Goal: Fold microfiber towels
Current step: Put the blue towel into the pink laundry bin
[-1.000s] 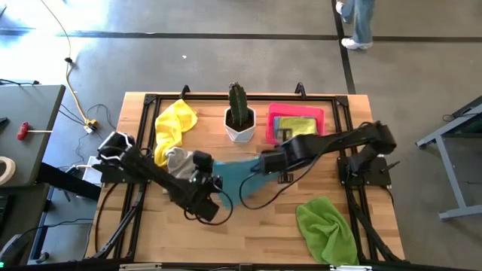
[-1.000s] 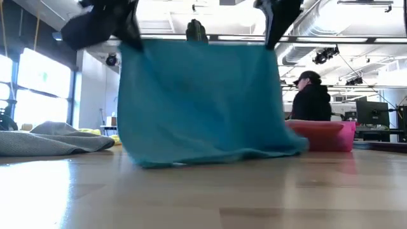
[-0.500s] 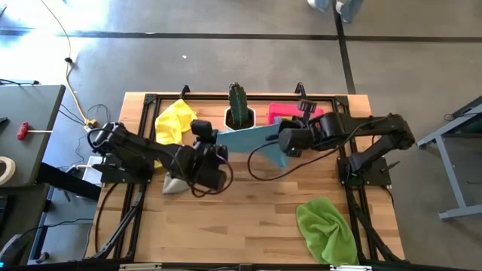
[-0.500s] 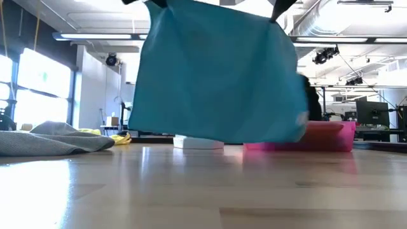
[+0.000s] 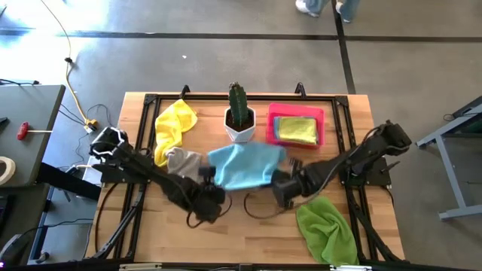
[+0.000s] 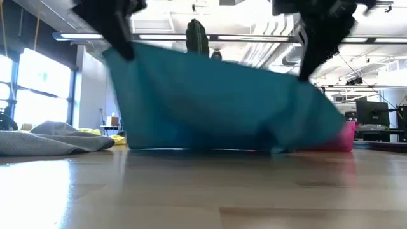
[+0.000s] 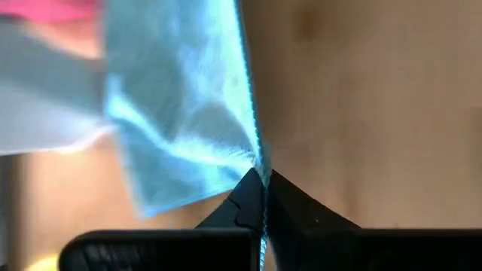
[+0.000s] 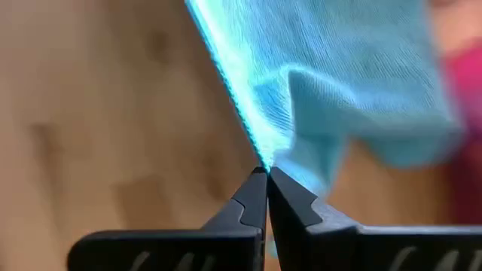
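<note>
Both arms had swung back toward the table's near side since half a second earlier, and the light blue towel (image 5: 242, 165) had dropped from hanging high in the air to draping onto the wood. High view: left gripper (image 5: 212, 202) sat near the table's middle front, right gripper (image 5: 282, 192) just across from it, each pinched shut on a near corner of the light blue towel, which spread away from them toward the potted cactus (image 5: 240, 113). Yellow towel (image 5: 173, 125) lay bunched at the far left, grey towel (image 5: 181, 162) beside the blue one's left edge, lime green towel (image 5: 327, 228) crumpled at the near right corner. Pink tray (image 5: 295, 126) stood right of the cactus with a folded yellow towel inside. Wooden table (image 5: 248, 233) bare along the front. Low view: light blue towel (image 6: 216, 102) sagged between the two grippers, bottom edge on the tabletop, hiding most of the tray; grey towel (image 6: 51, 140) lay flat at the left. Left wrist view: fingers closed tight on the towel's (image 7: 181, 120) edge, cloth fanning out ahead over the wood. Right wrist view: same, fingers clamped on the towel (image 8: 339, 83) corner, pink showing beyond it.
</note>
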